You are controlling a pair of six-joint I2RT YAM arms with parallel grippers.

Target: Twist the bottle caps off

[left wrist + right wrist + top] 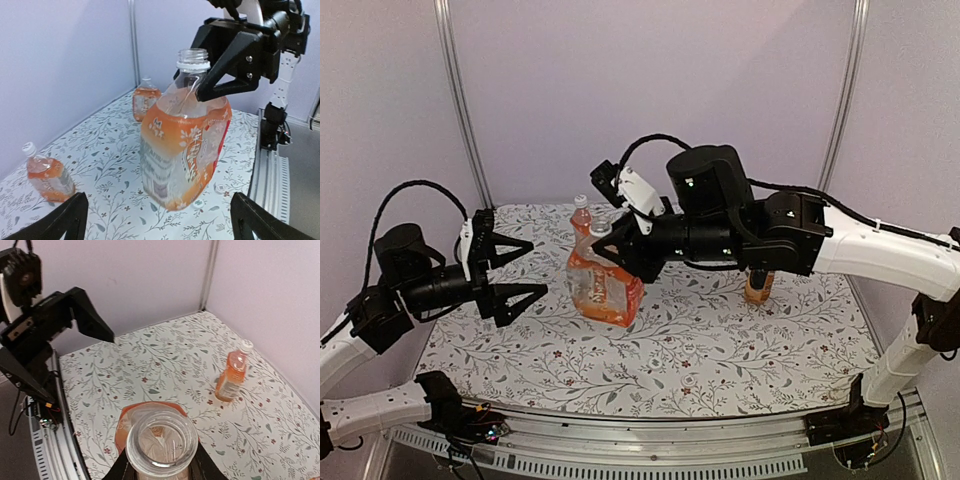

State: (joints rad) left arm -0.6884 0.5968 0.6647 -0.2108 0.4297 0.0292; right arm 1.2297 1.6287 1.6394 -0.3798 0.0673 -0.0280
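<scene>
The right pincer (610,250) is clamped on the large bottle (605,285) of orange drink near the middle of the flowered table (720,350). Its two black fingers (222,75) press on either side just under the neck. The bottle's mouth (161,442) is uncovered, with a white ring below the thread, and the right wrist view looks straight down into it. The bottle is held above the table and leans a little.

The left pincer (538,267) hangs to the left of the large bottle with its jaws spread wide, holding nothing. Its fingertips point toward the bottle but are apart from it.

Two loose caps (220,187) lie on the table (small white rounds, one nearer the left wrist camera than the other).

A small bottle (582,222) stands behind the large one, toward the back wall, with a white cap (581,201) on top; neither pincer touches it. A second small bottle (758,287) stands further right and is partly hidden behind the right arm in the top view. From the left wrist view its top looks capped, though it is too small and pale to be sure. Both small bottles hold the same orange drink and stand upright, well apart from each other.
</scene>
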